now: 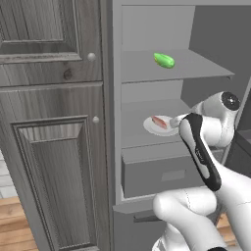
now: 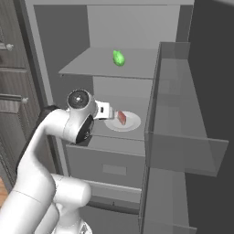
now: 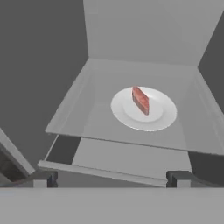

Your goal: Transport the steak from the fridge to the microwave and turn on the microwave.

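In the hand view the gripper [image 3: 111, 178] has its jaws spread wide, the two dark fingertips [image 3: 42, 178] far apart near the bottom edge, at about seven and five o'clock, with nothing between them. Only their tops show; the rest is hidden behind the pale grey band of the gripper's own body.

At twelve o'clock from the tips, well apart from them, the steak [image 3: 140, 100] lies on a white plate [image 3: 162, 117] on the middle shelf [image 3: 87, 113] of the fridge [image 3: 131, 26]. The meat looks like a narrow red slab with a paler edge, seen lengthwise, so its full outline is easy to read.

In the left base view the hand is mostly hidden behind the arm's dark-striped forearm; only a small white part pokes out just at three o'clock of the plate [image 1: 149, 126], where the steak [image 1: 159, 122] sits. The right edge of that plate is covered by the arm.

In the right base view the gripper [image 2: 109, 110] appears as a small white block just at nine o'clock of the plate [image 2: 132, 122], and its fingers are too small to make out. The steak [image 2: 121, 117] rests near the plate's middle.

A bright green vegetable [image 1: 164, 60] lies on the shelf above. Below the plate's shelf is a grey drawer [image 1: 162, 174]. The fridge door [image 2: 183, 114] stands open at three o'clock in the right base view, its edge cut off. A dark wood-panelled cabinet [image 1: 49, 122] stands at nine o'clock of the fridge.
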